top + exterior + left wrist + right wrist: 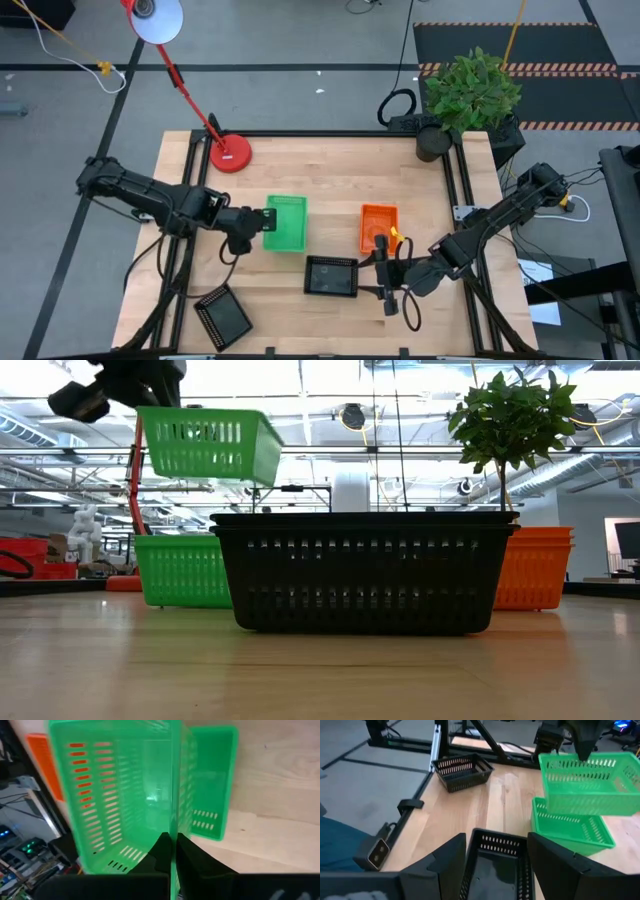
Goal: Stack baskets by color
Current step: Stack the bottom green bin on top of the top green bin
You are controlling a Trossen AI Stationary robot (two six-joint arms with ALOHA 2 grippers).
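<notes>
The left claw (172, 851) is clenched on the rim of a green basket (210, 442), holding it in the air directly above a second green basket (182, 570) that rests on the tabletop (300, 170) — the two are apart, not yet nested. The right claw (497, 857) hangs released, its fingers spread over a black basket (331, 275) near the front edge. Just beside it stands an orange stack (378, 227) — seemingly several baskets nested. Another black basket (222, 315) lies alone at the front left corner, well apart from the others.
</notes>
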